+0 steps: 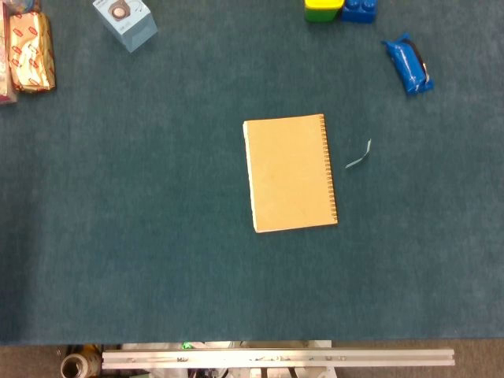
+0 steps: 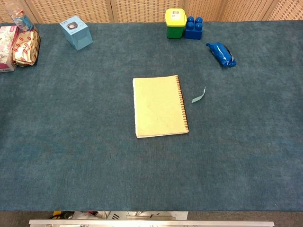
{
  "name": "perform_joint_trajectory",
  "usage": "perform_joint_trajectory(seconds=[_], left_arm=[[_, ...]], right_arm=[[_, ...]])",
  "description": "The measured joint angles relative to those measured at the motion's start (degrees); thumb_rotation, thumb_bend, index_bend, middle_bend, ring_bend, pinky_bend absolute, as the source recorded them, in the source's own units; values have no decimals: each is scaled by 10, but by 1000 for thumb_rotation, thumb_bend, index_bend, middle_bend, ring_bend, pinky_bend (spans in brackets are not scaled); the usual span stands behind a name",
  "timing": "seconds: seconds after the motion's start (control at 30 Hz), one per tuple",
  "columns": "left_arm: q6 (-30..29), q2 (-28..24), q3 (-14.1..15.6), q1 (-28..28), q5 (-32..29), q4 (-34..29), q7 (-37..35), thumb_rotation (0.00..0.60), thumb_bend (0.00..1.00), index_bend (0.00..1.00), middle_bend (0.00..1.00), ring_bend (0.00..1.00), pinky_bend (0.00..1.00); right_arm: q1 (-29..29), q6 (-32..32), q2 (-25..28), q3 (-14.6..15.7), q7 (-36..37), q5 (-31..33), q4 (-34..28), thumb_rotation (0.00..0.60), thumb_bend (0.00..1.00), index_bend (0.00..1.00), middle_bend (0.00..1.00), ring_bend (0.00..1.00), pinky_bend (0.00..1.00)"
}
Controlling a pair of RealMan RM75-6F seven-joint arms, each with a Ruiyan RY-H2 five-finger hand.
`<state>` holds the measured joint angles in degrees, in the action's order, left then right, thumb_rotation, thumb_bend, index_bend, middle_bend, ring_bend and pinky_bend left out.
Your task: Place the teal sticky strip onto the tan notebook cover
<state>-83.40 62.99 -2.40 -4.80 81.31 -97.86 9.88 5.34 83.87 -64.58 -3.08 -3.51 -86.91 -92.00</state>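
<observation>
Strip (image 2: 199,95) just right of notebook (image 2: 158,106); no readable writing; hands unseen.

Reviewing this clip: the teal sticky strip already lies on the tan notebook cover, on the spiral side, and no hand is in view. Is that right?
Not quite. The teal sticky strip lies on the table mat beside the tan notebook, apart from its spiral edge, not on the cover. The chest view shows the gap plainly. Neither hand is in view.

body: none visible in head view | none visible in chest view
</observation>
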Motion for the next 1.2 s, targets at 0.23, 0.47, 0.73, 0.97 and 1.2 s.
perform_joint_trajectory(seconds=[0.23, 0.47, 0.73, 0.97, 1.2], left_arm=[[-5, 0, 0, 0, 8, 2, -5, 600, 239, 19, 116, 136, 91], [-4, -2, 1, 0, 11, 3, -9, 600, 239, 19, 118, 138, 92], [-6, -3, 2, 3, 9, 3, -13, 600, 239, 19, 121, 141, 92], [-10, -5, 2, 7, 6, 4, -18, 600, 240, 20, 124, 143, 91], [-14, -6, 2, 11, 4, 6, -23, 600, 239, 19, 125, 144, 91]], right_arm=[[6, -1, 2, -3, 10, -6, -5, 600, 183, 341, 412, 391, 459], [30, -24, 18, -13, 41, -16, -25, 600, 183, 340, 443, 444, 470], [92, -90, 27, -28, 60, -30, -30, 600, 203, 427, 781, 885, 949], [155, -172, 1, -34, 68, -33, -3, 600, 293, 524, 979, 1000, 1000], [215, -254, -39, -37, 74, -20, 38, 600, 294, 538, 1000, 1000, 1000]])
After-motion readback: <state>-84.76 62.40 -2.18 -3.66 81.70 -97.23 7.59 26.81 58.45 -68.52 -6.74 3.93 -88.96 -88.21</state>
